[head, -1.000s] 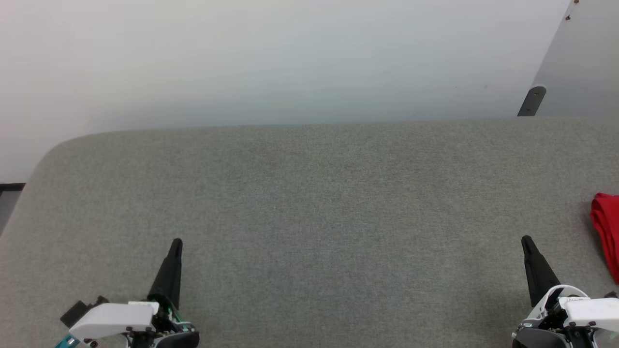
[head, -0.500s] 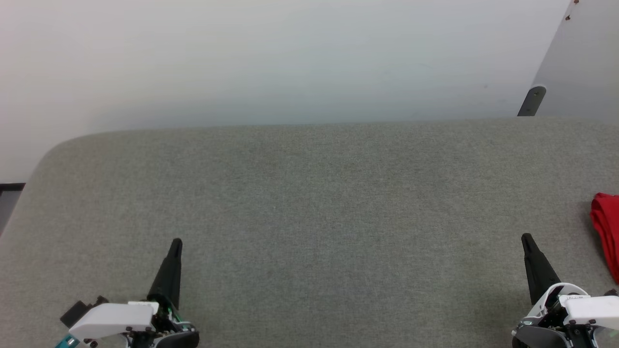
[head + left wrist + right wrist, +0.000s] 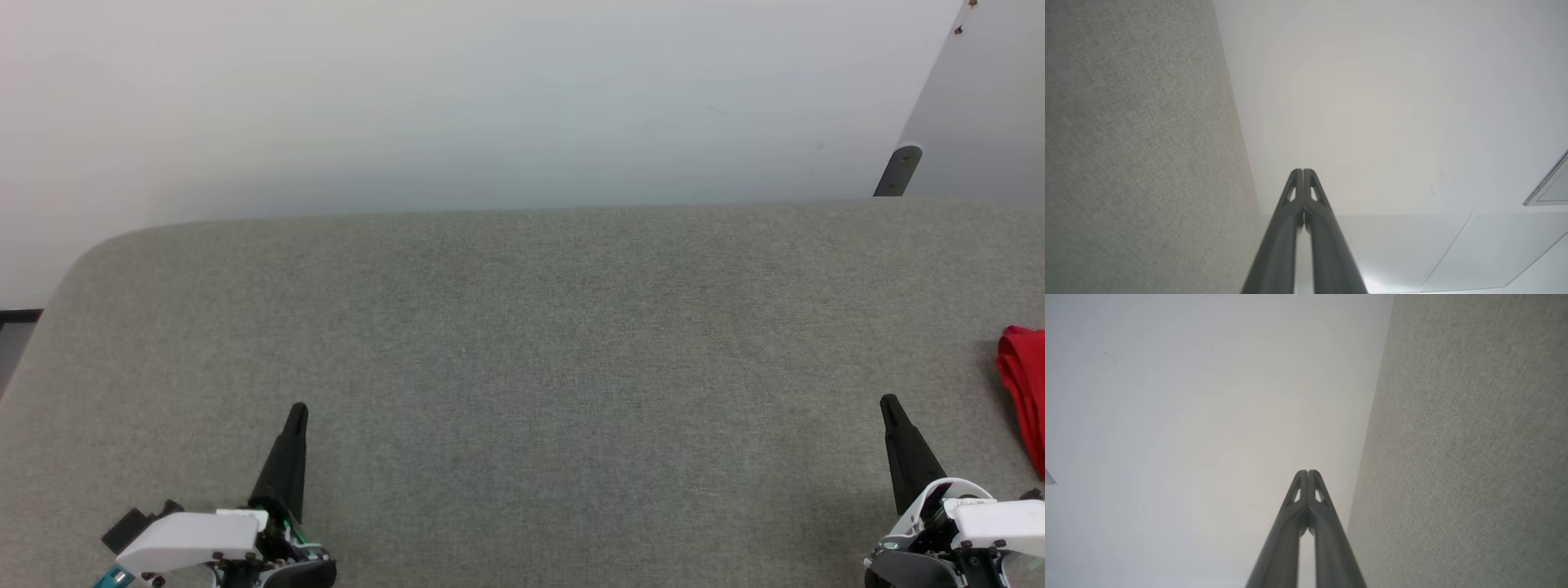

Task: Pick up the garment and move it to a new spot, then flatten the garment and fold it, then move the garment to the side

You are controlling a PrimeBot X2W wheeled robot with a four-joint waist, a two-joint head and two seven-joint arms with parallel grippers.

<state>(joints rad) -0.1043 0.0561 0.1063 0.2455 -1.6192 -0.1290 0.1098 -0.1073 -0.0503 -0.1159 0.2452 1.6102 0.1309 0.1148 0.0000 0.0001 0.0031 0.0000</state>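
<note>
Grey woven fabric covers the broad surface (image 3: 522, 343), whose far left corner is rounded. A red, soft-fabric garment (image 3: 1024, 392) lies bunched on it at the right edge of the head view. Only a folded red portion shows, and the rest is cut off by the picture's edge.

The left tool (image 3: 298, 410), with two long dark fingers on a white and black wrist housing, sits at the lower left of the head view and points up that view. Its fingers are pressed together into one tapered point and hold nothing. The right tool (image 3: 888, 403), of the same build, sits at the lower right, also fully closed and empty. Its tip leans slightly to the left. It is near the garment, to the left of it, and not touching it. The two tools are well apart, with bare grey cloth between them.

In the left wrist view the left tool (image 3: 1303, 170) shows its fingertips meeting, with the grey surface (image 3: 1135, 147) along that view's left side. In the right wrist view the right tool (image 3: 1308, 472) is likewise closed tip to tip, with the surface (image 3: 1474, 449) along that view's right side.

Beyond the surface's far edge stands a plain white wall (image 3: 457, 98). A pale grey slanted panel (image 3: 984, 98) and a dark narrow bracket (image 3: 898, 170) sit at the upper right.
</note>
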